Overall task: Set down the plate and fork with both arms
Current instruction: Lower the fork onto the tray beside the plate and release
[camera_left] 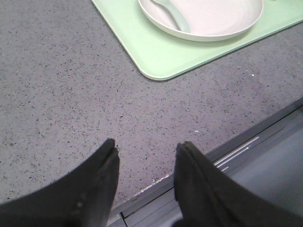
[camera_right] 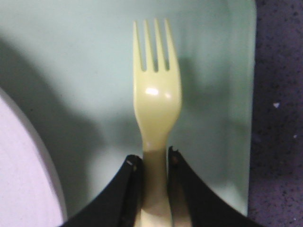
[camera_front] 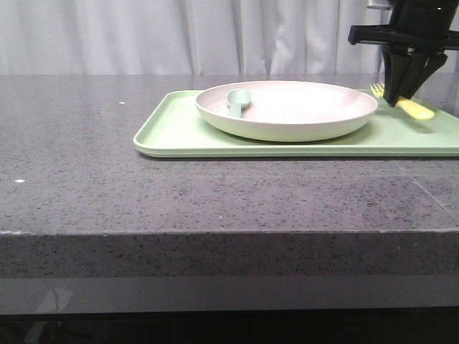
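The pale pinkish-cream plate (camera_front: 287,107) sits on the light-green tray (camera_front: 179,132), with a grey-green spoon (camera_front: 237,100) lying in it. The pale-yellow fork (camera_front: 414,109) is held just above the tray's right end, beside the plate. My right gripper (camera_front: 396,99) points down on it. In the right wrist view the fork (camera_right: 156,99) has its handle pinched between the black fingers, the gripper (camera_right: 155,161) shut on it, tines pointing away. My left gripper (camera_left: 147,151) is open and empty over the bare table near its front edge, well short of the tray (camera_left: 151,52) and the plate (camera_left: 213,19).
The grey speckled table (camera_front: 107,179) runs wide to the left of and in front of the tray. The table's front edge (camera_left: 189,165) lies right under my left fingers. A white curtain hangs behind the table.
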